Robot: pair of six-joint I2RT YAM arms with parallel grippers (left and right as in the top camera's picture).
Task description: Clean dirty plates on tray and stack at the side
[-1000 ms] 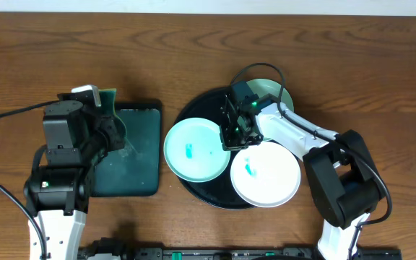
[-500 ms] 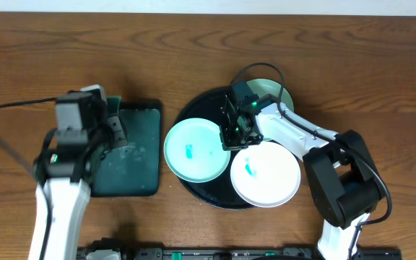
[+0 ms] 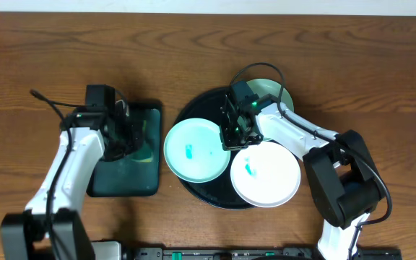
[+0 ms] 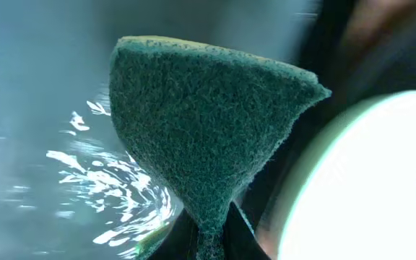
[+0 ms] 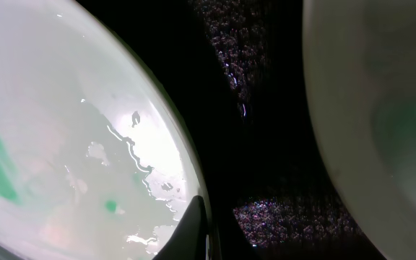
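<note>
The black tray (image 3: 193,107) is seen from overhead right of the table's centre, toward the near edge. An aqua plate (image 3: 193,149) overhangs its left rim, a white plate (image 3: 264,175) lies on its near-right part, and a mint plate (image 3: 279,94) sits at its far rim. The right gripper (image 3: 235,131) is set at the aqua plate's right edge. Both fingertips are shown by its wrist camera, at the plate's rim. A green sponge (image 4: 206,130) is shown close up, pinched in the left gripper (image 4: 206,242) over the wet green tray (image 3: 121,180).
</note>
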